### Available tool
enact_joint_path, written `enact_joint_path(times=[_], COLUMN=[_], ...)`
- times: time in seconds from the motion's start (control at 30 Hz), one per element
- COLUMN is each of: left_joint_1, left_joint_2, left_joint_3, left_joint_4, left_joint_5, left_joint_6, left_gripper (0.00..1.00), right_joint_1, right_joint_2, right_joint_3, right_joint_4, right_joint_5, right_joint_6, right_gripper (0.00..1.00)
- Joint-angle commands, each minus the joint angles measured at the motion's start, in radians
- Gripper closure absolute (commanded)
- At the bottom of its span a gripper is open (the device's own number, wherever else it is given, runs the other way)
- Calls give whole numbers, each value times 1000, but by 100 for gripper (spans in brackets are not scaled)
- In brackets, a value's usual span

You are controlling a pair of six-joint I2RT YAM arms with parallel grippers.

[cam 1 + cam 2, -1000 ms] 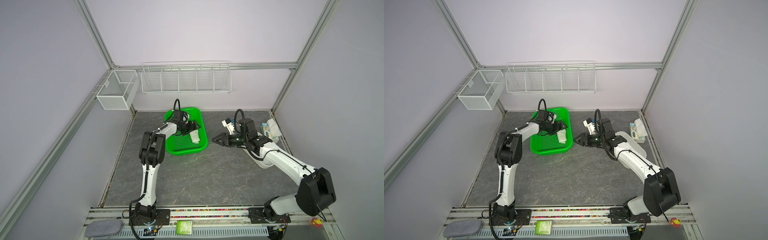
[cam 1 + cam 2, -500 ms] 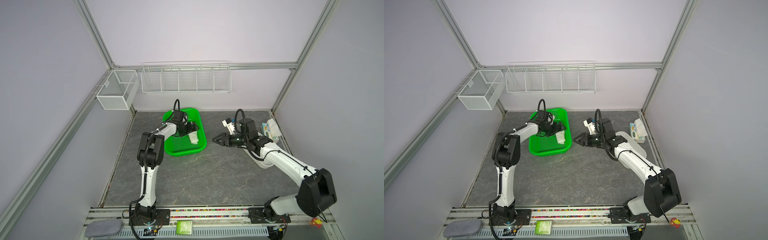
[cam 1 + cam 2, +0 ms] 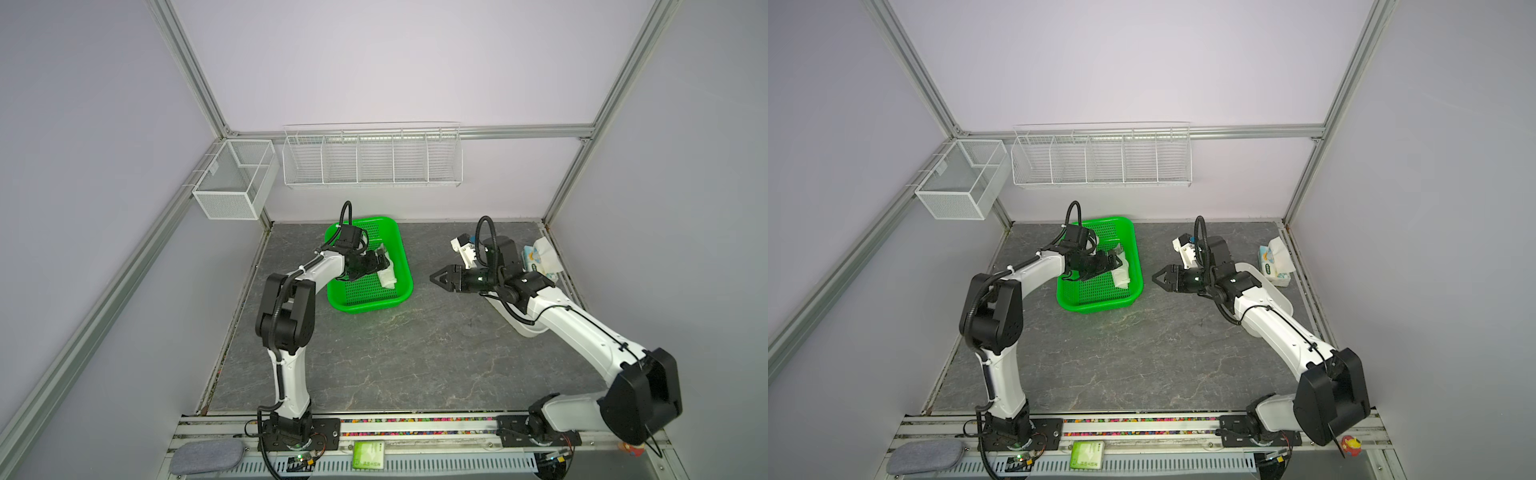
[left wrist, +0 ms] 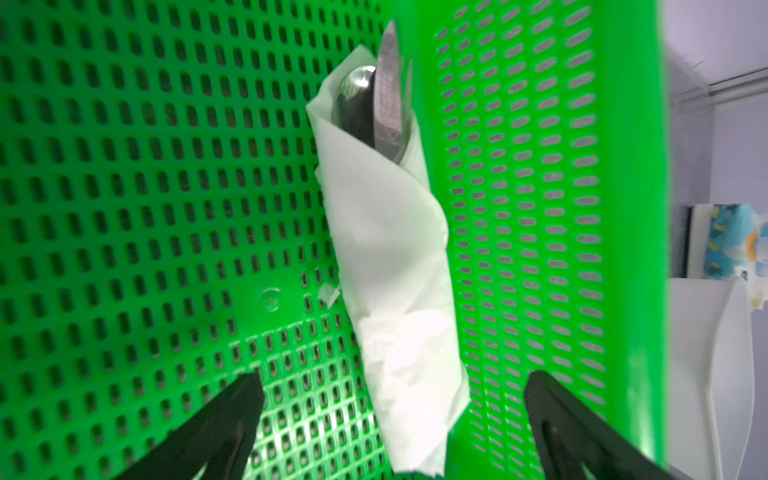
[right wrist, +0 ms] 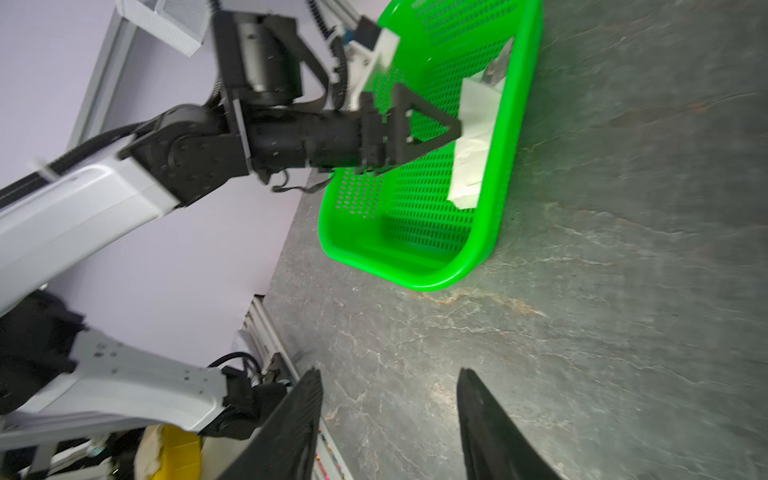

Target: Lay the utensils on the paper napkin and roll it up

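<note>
The paper napkin [image 4: 390,257] is rolled around the utensils [image 4: 374,99]. A spoon bowl and a knife blade stick out of one end. The roll [image 3: 386,272] [image 3: 1122,274] lies in the green basket [image 3: 370,305] along its right wall. My left gripper [image 4: 392,380] is open just over the roll's other end, with a gap on each side of it. In both top views it [image 3: 380,262] reaches into the basket from the left. My right gripper [image 5: 390,372] [image 3: 436,277] is open above bare table right of the basket, holding nothing.
A blue-and-white tissue pack [image 3: 540,259] sits at the back right by the wall. A white tray [image 3: 1275,299] lies under my right arm. A wire rack [image 3: 372,158] and a mesh box [image 3: 232,183] hang on the walls.
My left arm's elbow has swung a little leftward and nearer. The right jaws have opened slightly wider. The roll stays in the basket.
</note>
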Motion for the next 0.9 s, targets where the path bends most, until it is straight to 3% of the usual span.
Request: enact_joint_path(times=[0.0, 0.13, 0.23, 0.37, 0.4, 0.47, 0.57, 0.67, 0.77, 0.87], left_joint_1=[4, 5, 9, 26, 37, 57, 87, 135, 189, 250], left_joint_2=[-196, -436, -614, -819, -859, -912, -931, -893, -843, -781], left_joint_3=[-86, -250, -403, -620, -673, -745, -834, -921, -983, -1038], left_joint_4=[124, 206, 288, 403, 429, 447, 515, 645, 753, 882], left_joint_5=[-68, -191, -354, -590, -656, -790, -962, -1044, -1080, -1027], left_joint_6=[52, 110, 129, 169, 165, 171, 228, 282, 288, 284], left_gripper=[1, 1, 1, 1, 1, 1, 1, 1, 1, 1], right_joint_1=[-13, -31, -67, -110, -123, -162, -240, -293, -312, -311], right_joint_2=[-87, -195, -255, -262, -245, -197, -123, -99, -53, 22], right_joint_3=[18, -26, -80, -192, -228, -301, -370, -476, -547, -568], right_joint_4=[-85, -116, -106, 5, 45, 156, 304, 539, 750, 882], right_joint_5=[268, 587, 799, 1034, 1097, 1172, 1128, 1072, 990, 926], right_joint_6=[-79, -115, -143, -244, -257, -298, -341, -389, -459, -561], right_gripper=[44, 44, 40, 27, 17, 13, 10, 10, 10, 10])
